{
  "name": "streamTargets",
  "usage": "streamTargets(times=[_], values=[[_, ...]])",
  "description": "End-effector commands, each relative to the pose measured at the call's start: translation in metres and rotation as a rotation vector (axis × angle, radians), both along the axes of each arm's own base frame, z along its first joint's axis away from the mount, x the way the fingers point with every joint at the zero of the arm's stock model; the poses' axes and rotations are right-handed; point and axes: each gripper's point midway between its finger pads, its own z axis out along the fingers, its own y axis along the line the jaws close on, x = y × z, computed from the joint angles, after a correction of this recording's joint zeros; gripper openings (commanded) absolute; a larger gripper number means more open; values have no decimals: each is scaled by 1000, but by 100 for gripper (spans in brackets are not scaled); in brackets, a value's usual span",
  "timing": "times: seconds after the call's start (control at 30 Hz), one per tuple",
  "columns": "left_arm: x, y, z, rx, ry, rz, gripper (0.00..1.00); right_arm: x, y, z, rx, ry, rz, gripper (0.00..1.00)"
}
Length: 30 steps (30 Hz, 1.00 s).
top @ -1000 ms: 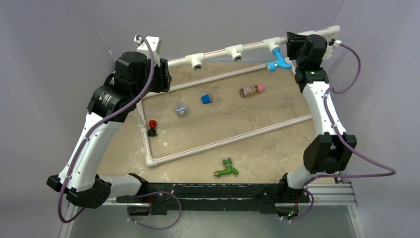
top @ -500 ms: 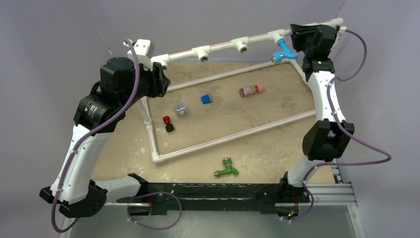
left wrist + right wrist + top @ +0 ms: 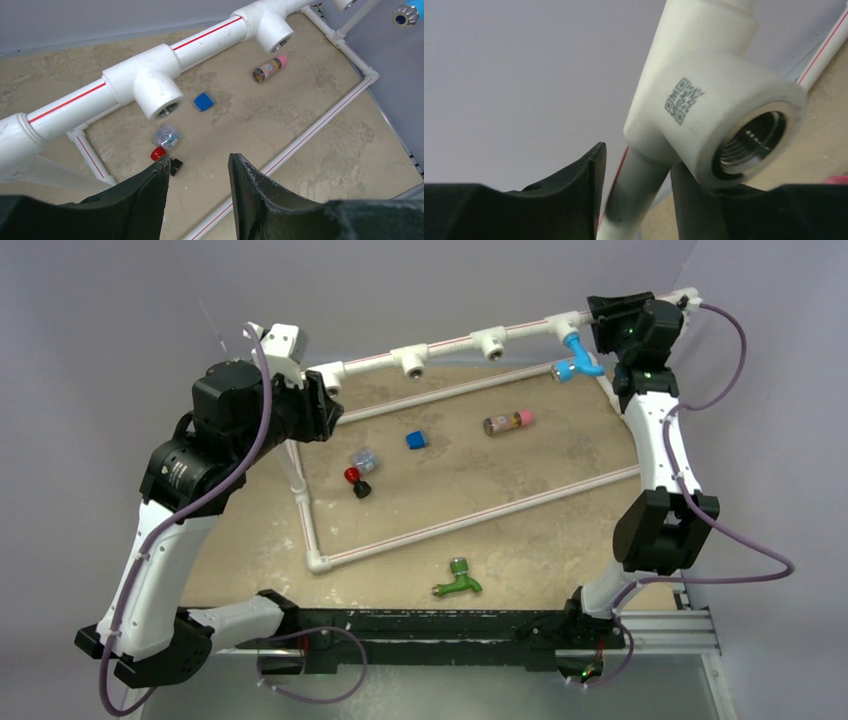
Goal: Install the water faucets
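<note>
Pipework frames tabletop; green faucet lies outside it.

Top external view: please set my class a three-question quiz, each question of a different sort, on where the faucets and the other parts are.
1. Multiple choice: which faucet hangs from a fitting on the raised white pipe? A) the green faucet B) the blue faucet C) neither
2. True or false: the green faucet lies inside the pipe frame on the table.
3. Fill in: the brown cylinder on the table has a ___ cap.

Key
1. B
2. False: it lies on the table outside the frame.
3. pink
</note>
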Motion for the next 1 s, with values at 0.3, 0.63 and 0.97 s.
streamTargets(times=[0.3, 0.63, 0.97], values=[[-11, -3, -4, -26, -3, -44, 48, -54, -5, 30, -298, 17, 28, 83], [-20, -5, -3, -38, -14, -82, 51, -127, -6, 58, -405, 3, -14, 87], [-37, -21, 2, -72, -12, -203, 52, -215, 47, 46, -522, -1, 228, 84]])
